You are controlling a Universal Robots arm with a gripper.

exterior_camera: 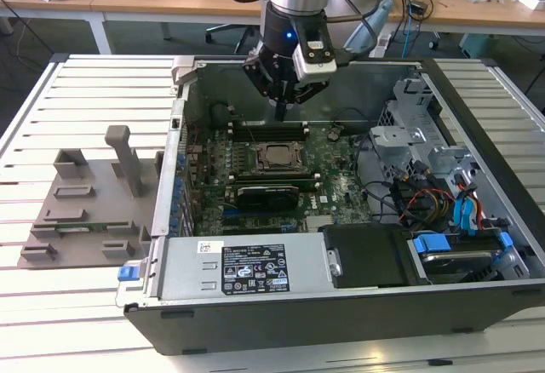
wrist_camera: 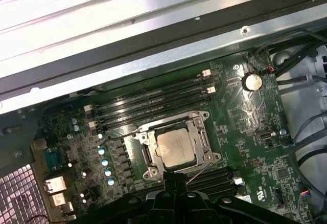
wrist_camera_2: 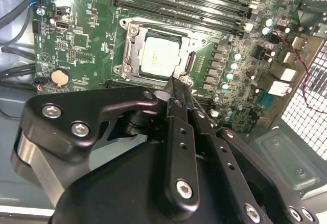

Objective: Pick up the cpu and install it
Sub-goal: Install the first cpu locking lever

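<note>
The cpu (wrist_camera_2: 159,56), a flat square chip with a pale silver-grey metal top, sat in the socket frame (wrist_camera_2: 131,36) just beyond the fingertips of the hand (wrist_camera_2: 176,87), which hung above it clenched, holding nothing.

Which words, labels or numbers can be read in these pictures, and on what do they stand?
Black and white sticker on the grey metal box: print too small to read.
Silver-grey square cpu: faint marks, not legible.
Green motherboard: white lettering, too small to read.
</note>
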